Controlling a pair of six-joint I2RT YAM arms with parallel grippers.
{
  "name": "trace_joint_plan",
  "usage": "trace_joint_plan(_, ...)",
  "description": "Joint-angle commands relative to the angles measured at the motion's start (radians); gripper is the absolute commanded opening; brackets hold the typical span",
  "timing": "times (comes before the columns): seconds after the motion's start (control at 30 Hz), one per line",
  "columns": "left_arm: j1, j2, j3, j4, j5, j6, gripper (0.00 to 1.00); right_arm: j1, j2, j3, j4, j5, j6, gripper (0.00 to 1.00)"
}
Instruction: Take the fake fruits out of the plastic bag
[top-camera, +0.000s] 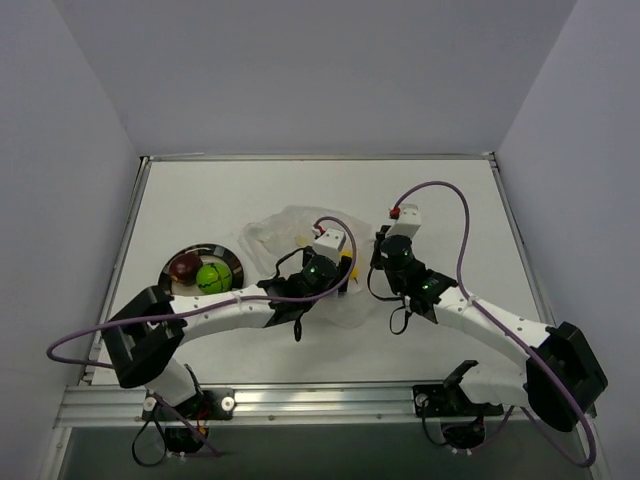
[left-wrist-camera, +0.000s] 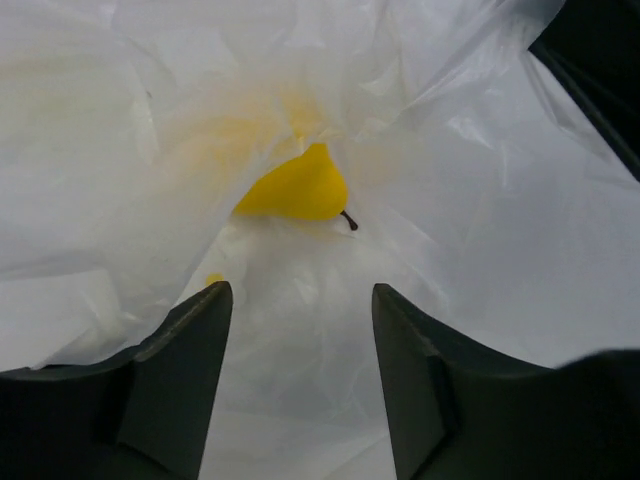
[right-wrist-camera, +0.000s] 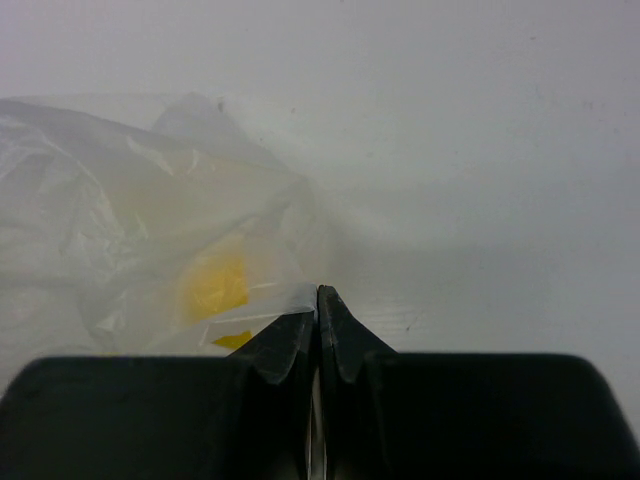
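Inside the plastic bag (left-wrist-camera: 120, 150), a yellow fruit (left-wrist-camera: 298, 188) before the gaping left claw (left-wrist-camera: 300, 292); right claw (right-wrist-camera: 317, 296) tight, seemingly on its film.

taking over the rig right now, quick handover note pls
Left gripper: open, aimed into the plastic bag at the yellow fruit, not touching it.
Right gripper: shut on the bag's edge.
Done: dark red fruit and green fruit lie on the plate.
Left: grasp the yellow fruit and take it out.
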Motion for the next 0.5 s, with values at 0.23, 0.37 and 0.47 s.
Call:
trace_joint_plan(0.23,0.150,0.195,0.169,0.173,0.181,0.060,0.87,-0.184,0.260,0.074,0.208,-0.151,0.017,0.00)
trace_joint_plan(0.37,0.177,0.255,0.217,0.185,0.270,0.069,0.96,-0.222,0.320,0.060,0.250,-0.195,0.015,0.00)
trace_joint_plan(0.47,0.188,0.302,0.264,0.175,0.301,0.080,0.94,-0.275,0.392,0.084,0.267,-0.235,0.031,0.00)
